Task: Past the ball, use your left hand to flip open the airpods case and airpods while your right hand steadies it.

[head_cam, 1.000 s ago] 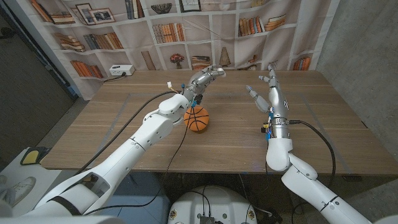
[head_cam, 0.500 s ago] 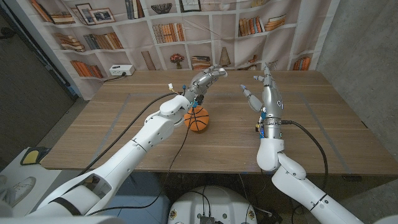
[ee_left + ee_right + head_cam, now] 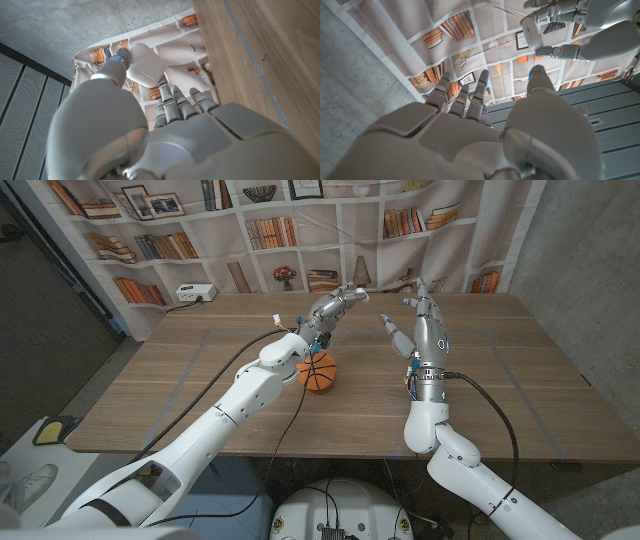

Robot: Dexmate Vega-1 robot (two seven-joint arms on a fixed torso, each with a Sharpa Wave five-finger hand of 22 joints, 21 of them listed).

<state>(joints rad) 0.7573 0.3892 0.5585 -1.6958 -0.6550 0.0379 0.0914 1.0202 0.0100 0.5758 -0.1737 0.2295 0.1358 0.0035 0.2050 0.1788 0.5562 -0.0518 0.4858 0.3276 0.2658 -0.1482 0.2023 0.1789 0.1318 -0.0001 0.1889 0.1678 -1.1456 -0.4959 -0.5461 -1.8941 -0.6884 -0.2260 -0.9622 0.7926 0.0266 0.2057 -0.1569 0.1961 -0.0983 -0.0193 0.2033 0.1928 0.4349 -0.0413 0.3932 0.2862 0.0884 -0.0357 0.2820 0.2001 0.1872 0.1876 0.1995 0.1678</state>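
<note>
An orange basketball (image 3: 318,374) sits on the wooden table (image 3: 200,390) near its middle. My left hand (image 3: 335,303) hangs above the table just beyond the ball. It pinches a white airpods case (image 3: 145,62) between thumb and fingers, and the lid looks closed. The case (image 3: 532,32) also appears in the right wrist view, held in the left hand (image 3: 570,30). My right hand (image 3: 418,325) is raised to the right of the left hand, a short gap away, fingers spread and holding nothing.
A white power strip (image 3: 195,293) lies at the table's far left edge. A printed bookshelf backdrop (image 3: 300,220) hangs behind the table. Cables run along both arms. Bare wood stretches to the left and right of the ball.
My right hand has moved left, closer to the left hand and the case. The left hand has moved slightly right, and the ball has stayed put.
</note>
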